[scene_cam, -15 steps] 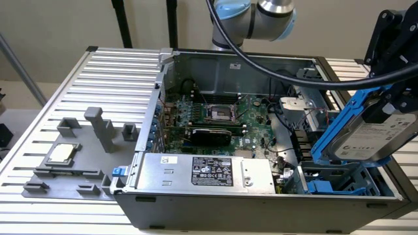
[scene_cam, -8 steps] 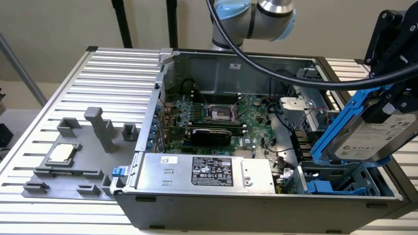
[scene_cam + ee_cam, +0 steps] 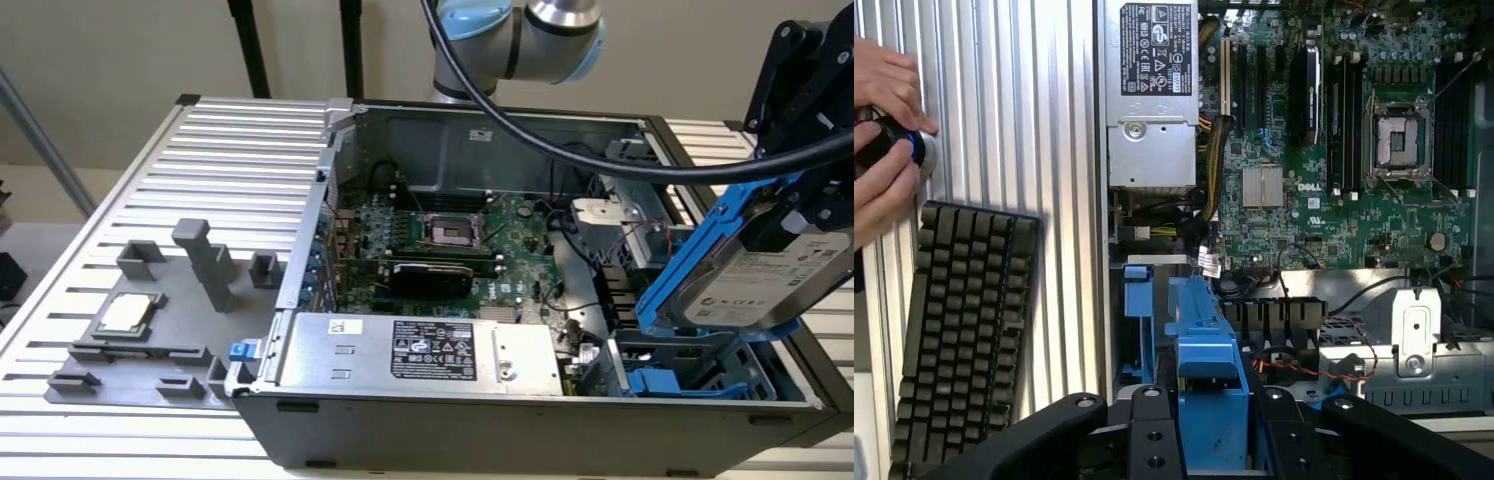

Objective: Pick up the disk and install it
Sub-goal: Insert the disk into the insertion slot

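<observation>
Gripper (image 3: 801, 215) grasps the disk (image 3: 754, 285), probably stiff, hefty and shock-sensitive, by its blue bracket (image 3: 697, 258), the safest hold, tilted above the computer case (image 3: 534, 440) drive bay (image 3: 681, 368).

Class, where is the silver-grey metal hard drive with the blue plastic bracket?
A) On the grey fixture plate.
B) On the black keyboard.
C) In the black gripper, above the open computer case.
C: the hard drive hangs tilted in the black gripper above the open grey computer case.
</observation>
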`<state>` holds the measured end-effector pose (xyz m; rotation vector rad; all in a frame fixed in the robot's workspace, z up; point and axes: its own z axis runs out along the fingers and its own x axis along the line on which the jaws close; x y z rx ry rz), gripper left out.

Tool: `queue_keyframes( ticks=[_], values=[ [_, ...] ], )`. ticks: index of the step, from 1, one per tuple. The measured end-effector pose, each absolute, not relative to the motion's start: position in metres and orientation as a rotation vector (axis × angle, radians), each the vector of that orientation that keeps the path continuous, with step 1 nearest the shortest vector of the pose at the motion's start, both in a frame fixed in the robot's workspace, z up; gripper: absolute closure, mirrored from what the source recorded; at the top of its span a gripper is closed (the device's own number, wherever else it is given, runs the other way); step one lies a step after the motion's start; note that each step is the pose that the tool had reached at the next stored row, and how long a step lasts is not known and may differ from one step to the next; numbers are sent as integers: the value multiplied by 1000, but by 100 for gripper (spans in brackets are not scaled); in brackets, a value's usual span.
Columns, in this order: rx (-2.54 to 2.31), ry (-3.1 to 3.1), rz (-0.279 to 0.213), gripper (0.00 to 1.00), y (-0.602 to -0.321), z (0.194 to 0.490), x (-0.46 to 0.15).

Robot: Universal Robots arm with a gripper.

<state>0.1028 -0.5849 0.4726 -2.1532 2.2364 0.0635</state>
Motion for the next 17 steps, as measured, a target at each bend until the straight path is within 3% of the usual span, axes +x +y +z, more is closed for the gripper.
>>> queue_keyframes(
  ticks=[17],
  values=[
    [-2206,2197,78,67,-588,452,103]
  ],
)
